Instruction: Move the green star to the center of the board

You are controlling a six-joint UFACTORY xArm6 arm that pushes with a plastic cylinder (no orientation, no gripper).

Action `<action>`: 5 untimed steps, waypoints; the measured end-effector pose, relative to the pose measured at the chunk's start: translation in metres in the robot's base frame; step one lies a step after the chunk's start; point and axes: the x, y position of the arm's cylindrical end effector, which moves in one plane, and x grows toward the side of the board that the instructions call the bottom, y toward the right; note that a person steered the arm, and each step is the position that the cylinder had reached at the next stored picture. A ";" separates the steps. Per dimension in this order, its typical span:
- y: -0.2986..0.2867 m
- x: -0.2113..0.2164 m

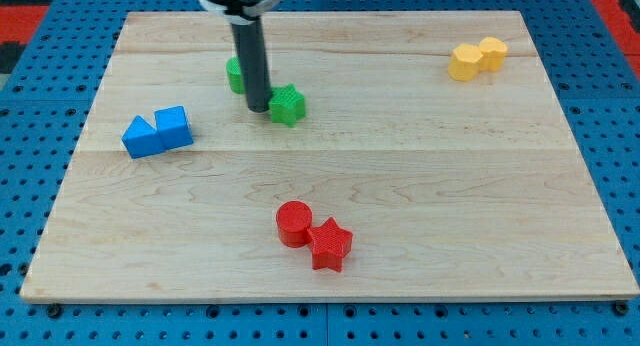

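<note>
My tip [259, 108]: one bare rod end, no gripper, holding nothing; it touches the green star's left side.
Green star [287, 105]: one, left of the tabletop's middle, toward the view's top.
Green cylinder [235, 74]: one, partly hidden behind the rod.
Blue blocks [158, 132]: two, touching, left.
Red cylinder [294, 224] and red star [330, 244]: touching, bottom centre.
Yellow blocks [476, 59]: two, touching, top right.
Tabletop [450, 186]: one wooden board.

place: robotics lab | evidence: wooden board [420, 186] on blue pegboard bench [30, 166], coloured test blocks
</note>
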 end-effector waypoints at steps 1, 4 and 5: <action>0.033 -0.015; 0.043 -0.024; 0.032 0.000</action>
